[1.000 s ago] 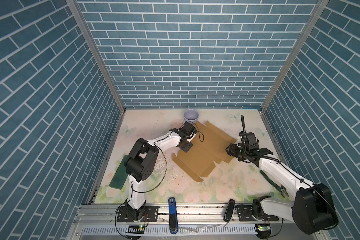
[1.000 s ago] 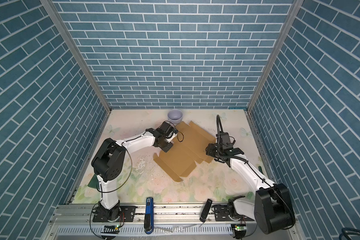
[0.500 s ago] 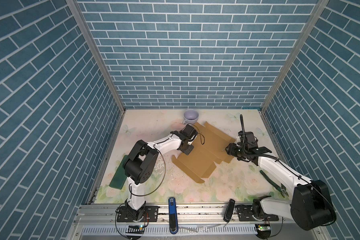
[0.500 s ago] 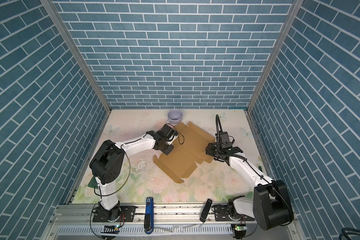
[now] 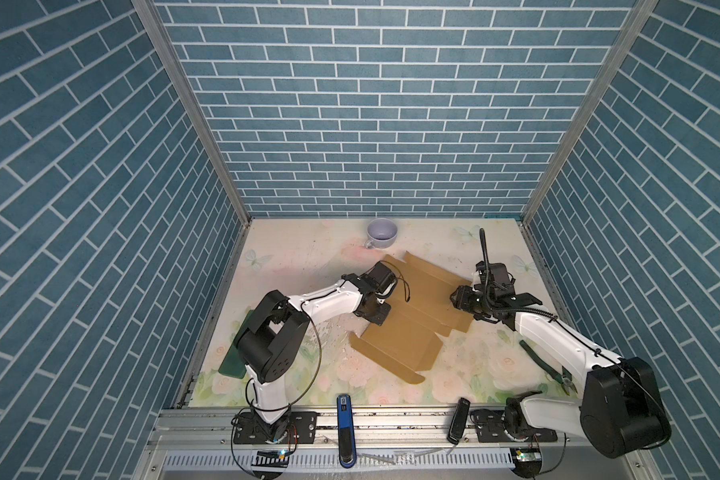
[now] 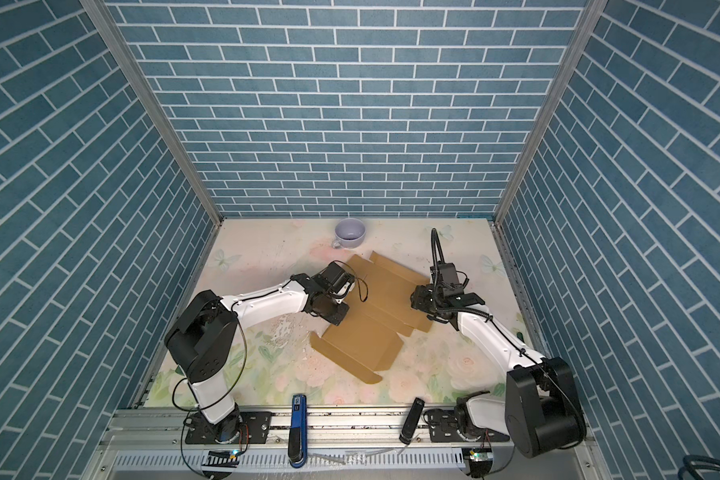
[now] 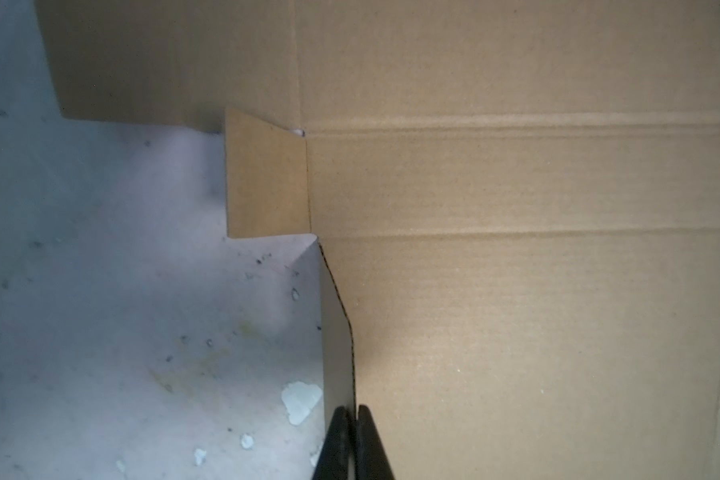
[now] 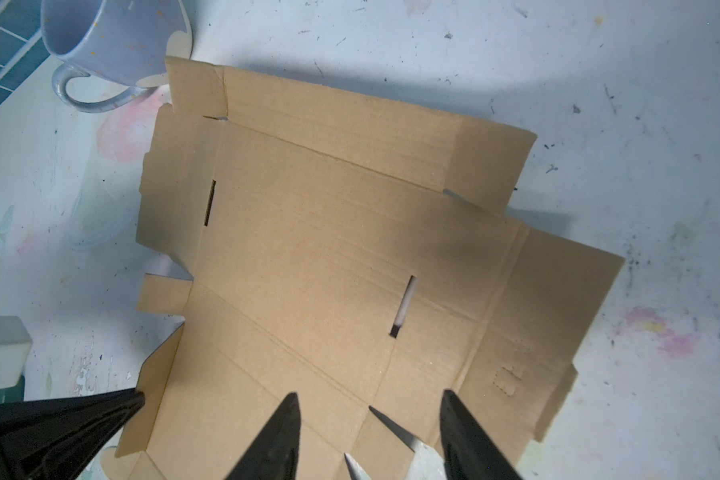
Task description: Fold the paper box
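"When you looked down from above, where did the paper box [image 5: 408, 320] lie?"

"Unfolded on the flowered table [image 5: 292, 257], about the middle, between the two arms, one far corner just beside the lilac mug [image 5: 382, 235]. Most of the sheet lay flat."

"And the left gripper [image 7: 354, 440]?"

"Its fingers [image 7: 339, 440] were almost together, pinching the edge of a side flap that stood up from the sheet's left border."

"The right gripper [image 8: 371, 436]?"

"About half open, holding nothing. It hung low over the box's right edge, a cut tab showing between its fingers [image 8: 275, 436]. Whether it touched the cardboard I could not tell."
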Robot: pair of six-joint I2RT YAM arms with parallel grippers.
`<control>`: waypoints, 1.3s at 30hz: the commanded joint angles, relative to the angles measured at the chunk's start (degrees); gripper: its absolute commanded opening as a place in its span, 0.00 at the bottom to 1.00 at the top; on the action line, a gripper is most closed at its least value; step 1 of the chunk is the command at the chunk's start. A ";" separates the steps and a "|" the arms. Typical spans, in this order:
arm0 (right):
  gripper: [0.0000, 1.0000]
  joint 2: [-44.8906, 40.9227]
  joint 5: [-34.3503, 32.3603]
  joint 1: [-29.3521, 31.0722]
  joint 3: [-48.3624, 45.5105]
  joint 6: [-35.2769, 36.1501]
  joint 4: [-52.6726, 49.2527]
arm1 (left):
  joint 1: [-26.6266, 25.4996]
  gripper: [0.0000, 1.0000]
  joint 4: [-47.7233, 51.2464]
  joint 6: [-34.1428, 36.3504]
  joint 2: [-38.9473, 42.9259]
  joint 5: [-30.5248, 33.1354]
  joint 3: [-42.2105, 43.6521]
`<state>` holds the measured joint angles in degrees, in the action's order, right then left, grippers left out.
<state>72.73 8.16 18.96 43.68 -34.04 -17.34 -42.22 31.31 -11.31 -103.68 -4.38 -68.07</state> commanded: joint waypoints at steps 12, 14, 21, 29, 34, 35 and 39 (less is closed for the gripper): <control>0.54 -2.21 -0.11 0.91 -1.13 -0.41 -1.98 | 2.12 0.41 7.97 -5.77 3.97 -0.85 -4.37; 0.54 -1.44 -0.13 1.20 -1.27 -0.74 -2.04 | 3.73 0.45 8.41 -4.89 4.76 -1.03 -5.83; 0.53 2.44 -0.66 3.81 -1.30 -2.10 -0.46 | 12.71 0.54 5.19 -1.19 1.61 -8.55 -10.40; 0.51 6.82 -2.49 6.69 -1.58 -3.40 1.83 | 16.04 0.56 -0.71 -0.21 -9.26 -14.31 -15.74; 0.49 8.21 -2.80 7.04 -2.65 -4.01 3.35 | 16.20 0.57 -3.30 0.10 -13.22 -15.46 -18.18; 0.49 8.30 -2.80 7.02 -2.85 -4.01 3.43 | 16.21 0.57 -3.66 0.30 -13.75 -15.66 -18.49; 0.46 8.72 -2.80 7.02 -3.33 -4.10 3.53 | 16.22 0.58 -5.67 0.25 -14.64 -15.82 -18.97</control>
<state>80.84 6.61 25.63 41.76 -36.25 -14.63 -26.24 28.10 -11.97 -117.75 -19.11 -85.30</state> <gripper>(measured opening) 0.464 0.582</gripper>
